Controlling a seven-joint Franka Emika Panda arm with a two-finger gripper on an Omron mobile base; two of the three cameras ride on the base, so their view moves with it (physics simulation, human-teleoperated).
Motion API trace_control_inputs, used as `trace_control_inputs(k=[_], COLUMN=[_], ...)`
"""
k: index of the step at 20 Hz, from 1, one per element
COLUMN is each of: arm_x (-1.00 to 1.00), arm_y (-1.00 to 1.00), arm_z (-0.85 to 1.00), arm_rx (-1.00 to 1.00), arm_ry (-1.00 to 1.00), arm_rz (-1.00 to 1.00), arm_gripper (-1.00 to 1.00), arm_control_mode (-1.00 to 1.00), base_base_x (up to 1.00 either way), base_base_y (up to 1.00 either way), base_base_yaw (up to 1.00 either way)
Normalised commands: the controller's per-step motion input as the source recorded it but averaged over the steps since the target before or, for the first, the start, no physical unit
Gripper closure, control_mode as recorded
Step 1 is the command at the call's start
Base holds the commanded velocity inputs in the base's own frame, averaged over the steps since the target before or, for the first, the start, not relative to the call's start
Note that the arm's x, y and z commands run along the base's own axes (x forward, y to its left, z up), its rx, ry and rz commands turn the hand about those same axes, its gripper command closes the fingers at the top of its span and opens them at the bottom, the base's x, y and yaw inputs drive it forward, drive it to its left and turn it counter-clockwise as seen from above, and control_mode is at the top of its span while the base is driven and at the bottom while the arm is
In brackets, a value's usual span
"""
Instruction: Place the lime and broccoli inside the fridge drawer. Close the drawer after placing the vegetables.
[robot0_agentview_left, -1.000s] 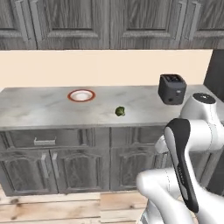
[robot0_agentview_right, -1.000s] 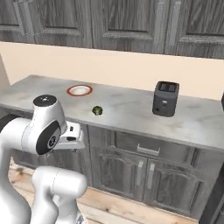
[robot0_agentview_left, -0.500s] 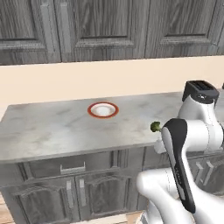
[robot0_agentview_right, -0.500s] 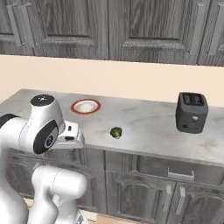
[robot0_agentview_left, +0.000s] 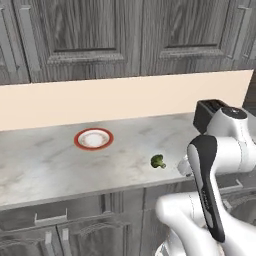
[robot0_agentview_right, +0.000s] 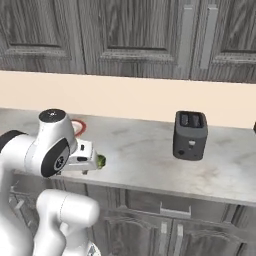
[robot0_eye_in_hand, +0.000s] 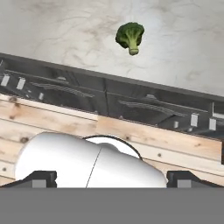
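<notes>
Grey marble-look counter (robot0_agentview_left: 45, 170) running under dark wood-grain wall cabinets, pale backsplash between; plank floor showing below in the hand view.

Small lumpy green broccoli floret with a paler stub stem (robot0_eye_in_hand: 130, 36) lying loose on the stone near the counter's front edge, ahead of the two-finger gripper (robot0_eye_in_hand: 111, 178) and slightly to the right of its centre line in the hand view. Stem pointing back toward the pincer, crown facing away; long axis running roughly along the line of approach. Same floret (robot0_agentview_left: 158, 161) sitting just beside the white forearm in the left base view, partly tucked behind the hand in the right base view (robot0_agentview_right: 101, 161).

Pincer hanging off the counter front, over the floor, well short of the floret. Fingertips standing wide apart at the two lower corners, nothing between them.

Likely needing: reaching forward and over the edge, then straddling the floret across its narrow width.

Red-rimmed round white plate (robot0_agentview_left: 93, 139) sitting farther back beyond the floret; black two-slot toaster (robot0_agentview_right: 190, 135) well off to the side.
</notes>
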Motion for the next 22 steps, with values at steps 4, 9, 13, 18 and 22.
trace_control_inputs(k=[4,9,13,18,22], arm_x=[0.00,0.00,-0.07,0.34,0.58], arm_y=[0.00,-0.08,-0.26,0.18,0.19], arm_z=[0.00,0.00,-0.42,-0.65,-0.54], arm_rx=[0.00,0.01,0.02,0.00,0.00], arm_ry=[0.00,0.00,0.00,0.05,0.04], arm_rz=[0.00,0.00,0.00,0.00,0.00], arm_gripper=[-1.00,-1.00,-1.00,-1.00,-1.00], arm_control_mode=[1.00,-1.00,-1.00,-1.00,-1.00], base_base_x=[0.75,0.44,0.00,0.00,0.00], base_base_y=[-0.03,-0.20,0.00,0.00,0.00], base_base_yaw=[0.00,0.00,0.00,0.00,0.00])
